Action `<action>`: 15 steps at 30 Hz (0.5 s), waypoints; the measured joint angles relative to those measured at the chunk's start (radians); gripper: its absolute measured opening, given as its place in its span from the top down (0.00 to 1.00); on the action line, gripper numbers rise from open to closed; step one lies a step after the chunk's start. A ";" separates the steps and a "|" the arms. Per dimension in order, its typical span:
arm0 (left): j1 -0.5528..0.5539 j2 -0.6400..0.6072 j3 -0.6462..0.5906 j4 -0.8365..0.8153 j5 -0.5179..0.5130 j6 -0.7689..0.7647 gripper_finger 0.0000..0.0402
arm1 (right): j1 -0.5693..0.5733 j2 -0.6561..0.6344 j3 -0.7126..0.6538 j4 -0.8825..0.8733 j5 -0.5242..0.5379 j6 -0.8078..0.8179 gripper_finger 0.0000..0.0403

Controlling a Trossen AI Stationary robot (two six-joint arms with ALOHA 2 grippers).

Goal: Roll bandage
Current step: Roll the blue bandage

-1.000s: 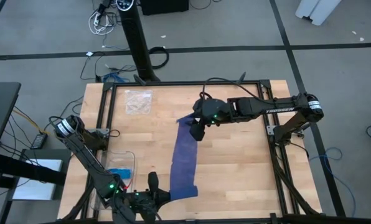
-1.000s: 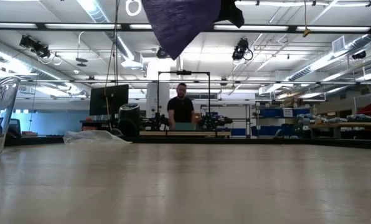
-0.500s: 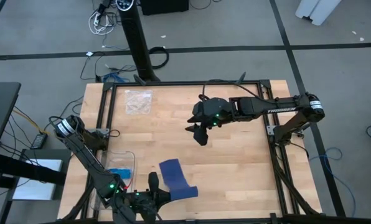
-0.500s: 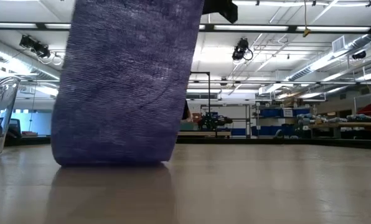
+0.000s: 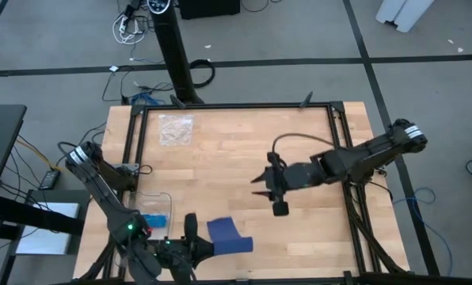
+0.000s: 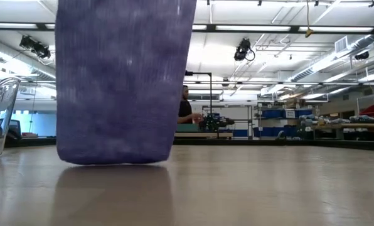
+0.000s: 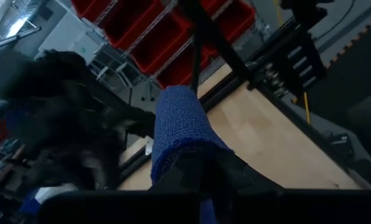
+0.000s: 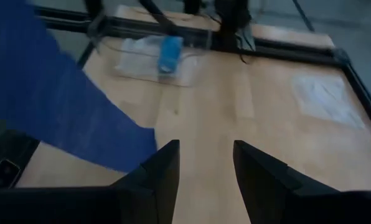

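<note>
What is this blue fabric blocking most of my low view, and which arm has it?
Observer: That's the bandage, hanging near the table's front edge. The left tool grips it; the left wrist view shows the fabric rising from between its fingers.
Operator: And the right tool?
Observer: The right tool is open and empty, over the table's middle-right, apart from the bandage.
Operator: Anything close by?
Observer: A clear container holding a light-blue item lies beside the left tool, toward the table's left edge.
</note>
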 joint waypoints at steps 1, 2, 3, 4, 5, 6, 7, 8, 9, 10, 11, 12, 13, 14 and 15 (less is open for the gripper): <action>0.002 -0.001 0.018 -0.026 0.000 0.000 0.96 | 0.012 -0.007 -0.050 0.062 0.000 -0.019 0.63; 0.005 -0.001 0.037 -0.054 0.000 0.002 0.96 | 0.023 -0.014 -0.099 0.127 0.000 -0.039 0.63; 0.009 -0.001 0.055 -0.084 0.001 0.004 0.96 | 0.034 -0.018 -0.149 0.196 0.000 -0.054 0.63; 0.013 -0.001 0.072 -0.110 0.000 0.006 0.96 | 0.043 -0.021 -0.201 0.273 -0.001 -0.066 0.63; 0.017 -0.001 0.088 -0.131 0.000 0.007 0.96 | 0.050 -0.022 -0.251 0.345 -0.002 -0.077 0.63; 0.022 -0.001 0.103 -0.144 0.000 0.008 0.96 | 0.057 -0.019 -0.300 0.418 -0.004 -0.084 0.63; 0.026 -0.001 0.118 -0.158 -0.001 0.009 0.96 | 0.063 -0.013 -0.346 0.498 -0.003 -0.088 0.63; 0.029 -0.001 0.132 -0.176 -0.004 0.015 0.96 | 0.071 -0.008 -0.391 0.573 -0.002 -0.088 0.63; 0.031 0.000 0.149 -0.198 -0.006 0.017 0.96 | 0.076 0.003 -0.435 0.655 0.000 -0.088 0.63; 0.034 0.000 0.166 -0.217 -0.008 0.020 0.96 | 0.082 0.016 -0.472 0.746 -0.001 -0.087 0.63; 0.036 0.000 0.180 -0.229 -0.011 0.022 0.96 | 0.089 0.029 -0.508 0.835 -0.002 -0.085 0.63; 0.041 0.000 0.195 -0.241 -0.013 0.022 0.96 | 0.095 0.044 -0.542 0.917 -0.001 -0.070 0.63; 0.046 0.000 0.210 -0.255 -0.017 0.023 0.96 | 0.100 0.066 -0.565 0.998 -0.004 -0.049 0.63; 0.049 0.000 0.224 -0.272 -0.021 0.023 0.96 | 0.103 0.087 -0.583 1.061 -0.009 -0.025 0.63; 0.053 0.000 0.239 -0.294 -0.029 0.024 0.96 | 0.107 0.106 -0.596 1.103 -0.017 -0.006 0.63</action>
